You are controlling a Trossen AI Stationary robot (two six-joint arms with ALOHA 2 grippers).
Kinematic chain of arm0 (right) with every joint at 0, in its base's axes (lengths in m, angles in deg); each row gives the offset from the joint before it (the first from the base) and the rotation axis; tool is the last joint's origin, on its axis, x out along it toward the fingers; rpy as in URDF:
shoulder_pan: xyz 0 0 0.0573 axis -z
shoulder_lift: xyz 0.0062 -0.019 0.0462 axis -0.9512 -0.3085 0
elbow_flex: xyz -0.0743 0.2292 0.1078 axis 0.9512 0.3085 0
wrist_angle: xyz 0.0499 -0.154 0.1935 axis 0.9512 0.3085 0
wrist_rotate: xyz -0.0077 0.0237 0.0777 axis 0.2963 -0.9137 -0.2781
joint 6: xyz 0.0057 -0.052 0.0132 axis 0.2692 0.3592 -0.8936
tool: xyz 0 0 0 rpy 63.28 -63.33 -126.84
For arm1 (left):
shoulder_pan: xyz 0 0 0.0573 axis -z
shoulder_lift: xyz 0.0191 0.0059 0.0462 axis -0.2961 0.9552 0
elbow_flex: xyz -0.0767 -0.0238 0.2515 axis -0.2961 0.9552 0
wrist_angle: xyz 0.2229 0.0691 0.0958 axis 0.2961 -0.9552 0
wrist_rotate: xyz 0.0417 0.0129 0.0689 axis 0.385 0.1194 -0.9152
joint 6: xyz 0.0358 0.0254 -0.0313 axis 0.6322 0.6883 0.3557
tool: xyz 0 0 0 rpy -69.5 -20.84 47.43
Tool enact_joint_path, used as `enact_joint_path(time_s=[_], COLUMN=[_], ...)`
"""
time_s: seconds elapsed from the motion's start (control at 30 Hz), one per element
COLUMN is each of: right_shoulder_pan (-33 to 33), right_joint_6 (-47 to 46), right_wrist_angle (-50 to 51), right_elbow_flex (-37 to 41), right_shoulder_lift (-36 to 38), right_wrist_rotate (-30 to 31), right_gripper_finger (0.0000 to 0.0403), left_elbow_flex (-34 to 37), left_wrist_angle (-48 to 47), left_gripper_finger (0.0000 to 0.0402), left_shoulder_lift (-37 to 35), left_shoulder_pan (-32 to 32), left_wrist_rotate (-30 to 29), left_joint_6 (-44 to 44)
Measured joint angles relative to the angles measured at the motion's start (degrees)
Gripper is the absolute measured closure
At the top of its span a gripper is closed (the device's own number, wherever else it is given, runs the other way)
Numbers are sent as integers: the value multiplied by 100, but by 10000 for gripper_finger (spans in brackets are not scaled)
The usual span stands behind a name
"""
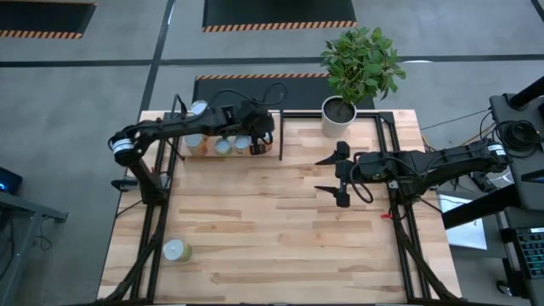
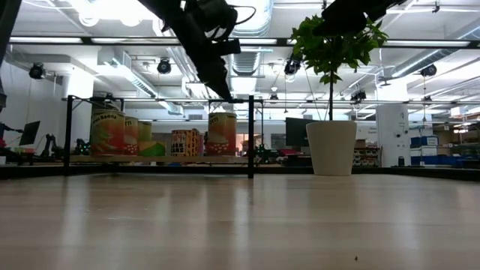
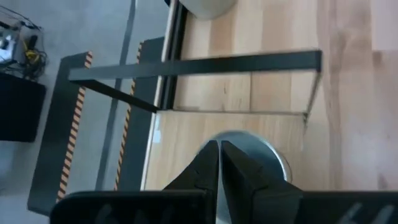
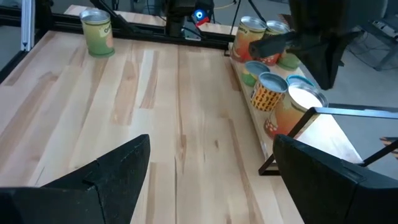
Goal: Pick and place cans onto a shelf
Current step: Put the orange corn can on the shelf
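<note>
Your left gripper (image 3: 219, 163), fingers pressed together and empty, hovers directly above the upright silver-topped cylindrical can (image 3: 249, 152) on the light-wood shelf (image 3: 273, 87); right gripper (image 1: 339, 174) waits wide open.

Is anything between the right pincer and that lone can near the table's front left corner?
Nothing visible. The right pincer hangs open over mid-table, and only bare tabletop lies between it and the lone can. The left pincer is off that line, shut above the cans on the shelf.
</note>
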Motion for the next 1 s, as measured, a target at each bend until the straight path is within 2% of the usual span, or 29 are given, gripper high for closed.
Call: enact_joint_path(time_s=[0.5, 0.6, 0.73, 0.8, 1.0], right_shoulder_pan=[-1, -1, 0, 0, -1], right_joint_6=[-2, -2, -2, -2, -2], right_wrist_angle=[6, 7, 7, 7, 7], right_elbow_flex=[7, 7, 7, 7, 7], right_shoulder_lift=[0, 0, 0, 0, 0], right_wrist_rotate=[4, 4, 4, 4, 4], right_gripper_finger=[76, 76, 76, 76, 76], left_elbow_flex=[33, 33, 33, 33, -118], left_wrist_angle=[122, 180, 54, 16, -18], left_gripper_finger=[401, 401, 401, 401, 401], left_shoulder_lift=[512, 532, 536, 528, 525], left_shoulder_pan=[-106, -150, -178, -182, -65], left_wrist_rotate=[-49, -141, -914, -929, -881], left_joint_6=[-143, -571, -1619, -1870, -1903])
